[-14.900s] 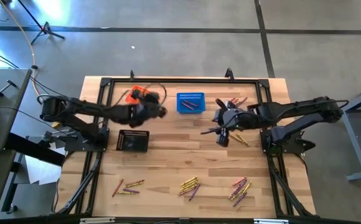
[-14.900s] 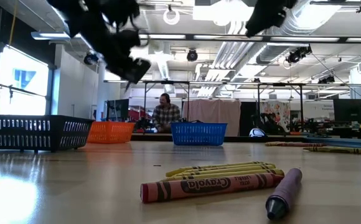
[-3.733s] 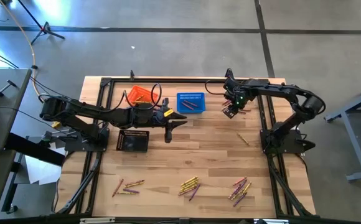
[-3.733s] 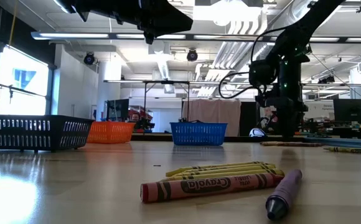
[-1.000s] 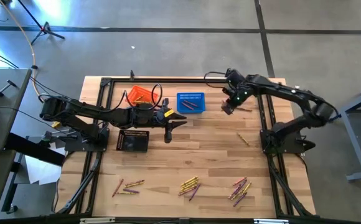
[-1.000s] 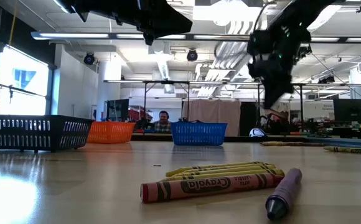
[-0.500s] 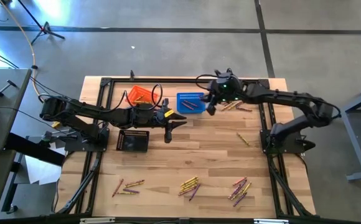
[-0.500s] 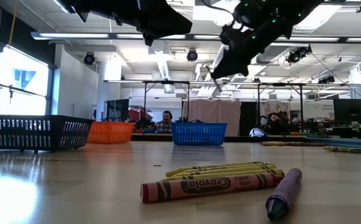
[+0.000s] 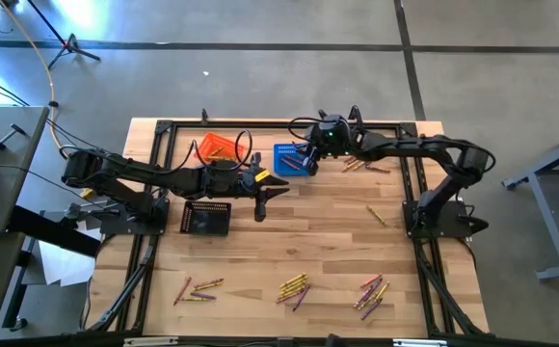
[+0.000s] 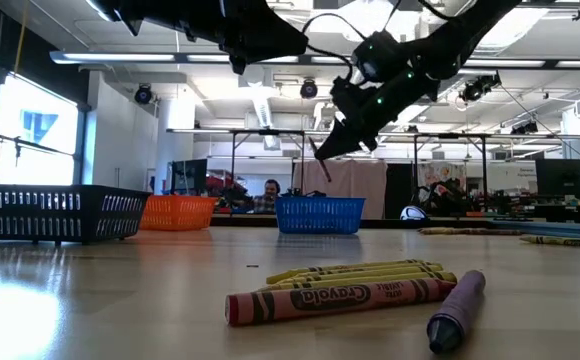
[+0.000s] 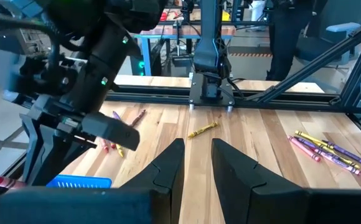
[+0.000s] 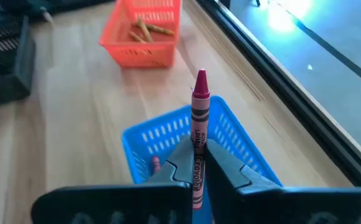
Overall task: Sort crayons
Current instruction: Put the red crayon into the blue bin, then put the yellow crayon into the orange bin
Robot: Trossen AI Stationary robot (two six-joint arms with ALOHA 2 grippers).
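My right gripper [image 9: 310, 160] hangs over the blue mesh basket [image 9: 293, 157] at the table's far side, shut on a magenta-red crayon [image 12: 199, 118]. The basket [image 12: 168, 146] lies right below the crayon, with a few crayons inside. In the low view the gripper [image 10: 325, 150] slants down above the basket [image 10: 319, 214]. My left gripper [image 9: 260, 210] waits above mid-table, open and empty; its fingers [image 11: 168, 168] stand slightly apart. My right gripper pinches the crayon's wrapped lower part [image 12: 197, 163] between its two fingers. The crayon lies across the fingers and sticks out above them, its tip [image 12: 200, 79] up. It slants up toward the table's left, clear of the basket.
An orange basket [image 9: 217, 147] with yellow crayons and a black basket [image 9: 206, 218] stand at the left. Loose crayons lie at the far right [image 9: 361, 164], singly [image 9: 376, 216], and in three heaps along the near edge [image 9: 199, 287], [image 9: 294, 287], [image 9: 371, 292].
My right gripper has gone toward the table's left edge, from above the far-right crayons to over the blue basket, carrying the crayon. It has tipped so that it slants down toward the basket.
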